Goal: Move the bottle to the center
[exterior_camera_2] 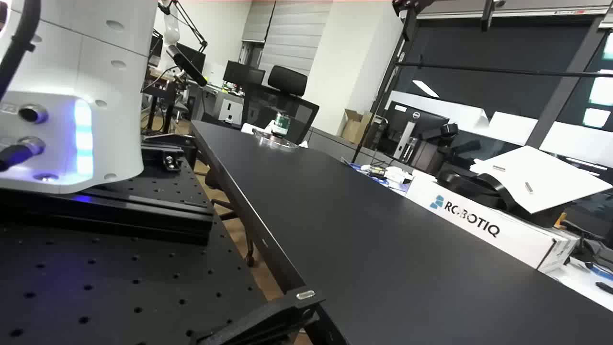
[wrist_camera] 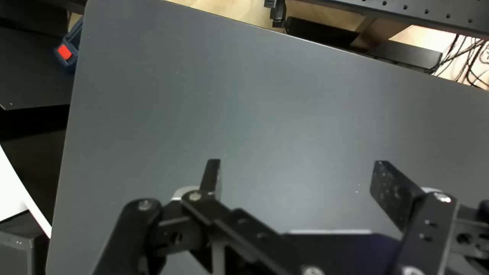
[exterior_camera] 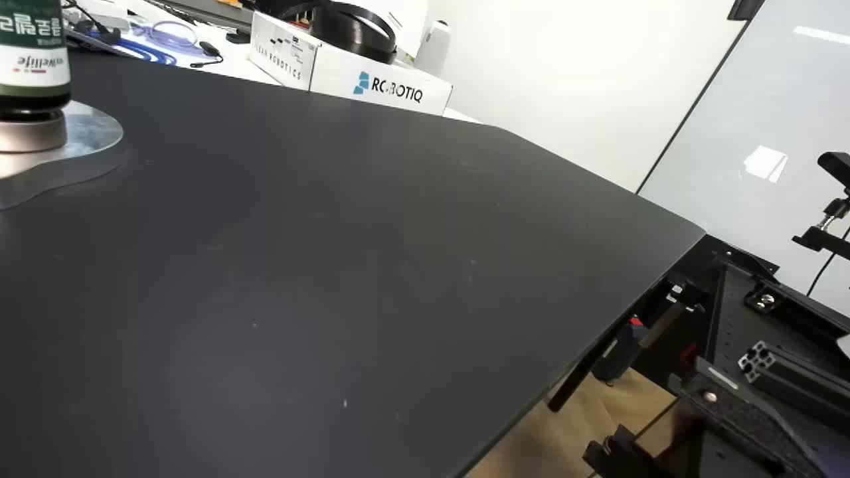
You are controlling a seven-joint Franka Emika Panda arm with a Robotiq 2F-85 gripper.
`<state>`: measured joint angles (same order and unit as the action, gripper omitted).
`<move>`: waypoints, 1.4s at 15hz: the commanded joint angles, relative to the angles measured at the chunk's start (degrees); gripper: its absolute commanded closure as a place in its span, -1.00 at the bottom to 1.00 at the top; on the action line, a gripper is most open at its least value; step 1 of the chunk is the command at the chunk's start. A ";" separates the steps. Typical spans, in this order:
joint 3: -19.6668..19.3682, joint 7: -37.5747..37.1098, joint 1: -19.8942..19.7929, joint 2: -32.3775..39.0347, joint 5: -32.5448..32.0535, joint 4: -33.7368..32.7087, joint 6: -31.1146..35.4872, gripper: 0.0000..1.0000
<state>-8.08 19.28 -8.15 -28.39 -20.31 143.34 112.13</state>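
At the far left in an exterior view, the cylindrical bottle [exterior_camera: 33,63], labelled green and white, stands inverted on its dull metallic cap [exterior_camera: 30,135] upon a shiny, curved-edged metal plate [exterior_camera: 96,129]. Rightward spreads the matte black surface [exterior_camera: 332,265]; a crisp-edged white box [exterior_camera: 382,86] sits past its edge. In the wrist view, the hand [wrist_camera: 298,162] is released, its blocky dark fingers [wrist_camera: 393,194] wide apart.
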 commanded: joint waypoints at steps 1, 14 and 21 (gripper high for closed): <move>-0.52 -0.22 0.62 -0.04 -0.23 -0.09 -0.19 -1.00; 7.11 -4.78 8.35 6.15 3.59 -6.57 5.99 -1.00; 19.66 -10.13 19.29 10.37 9.25 -15.44 8.00 -1.00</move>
<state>8.15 11.75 7.93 -20.32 -12.22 132.71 120.93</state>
